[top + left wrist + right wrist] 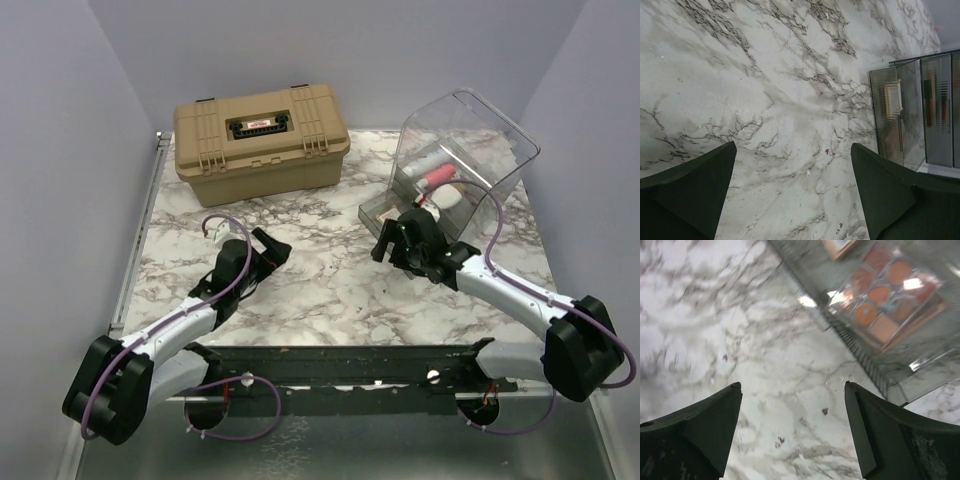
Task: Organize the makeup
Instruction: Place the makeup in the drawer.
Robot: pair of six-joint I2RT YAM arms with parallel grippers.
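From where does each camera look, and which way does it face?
Top: above and behind, facing down at the table, tan case and clear bin; left arm and right arm show.
Left wrist: on the left arm, facing the table; open left gripper shows.
Right wrist: on the right arm, facing the bin and a palette; open right gripper shows.
Shared: all views show the bin.

- Can't get square orange-brown eyeshadow palette (890,305) sharp: blurred behind transparent plastic.
- Can't ID contents behind ribbed fronts of clear plastic bin w/ grey drawers (920,110); cropped at rt edge.
- Can't tell apart pink & white items (440,178) in bin's top: too small.
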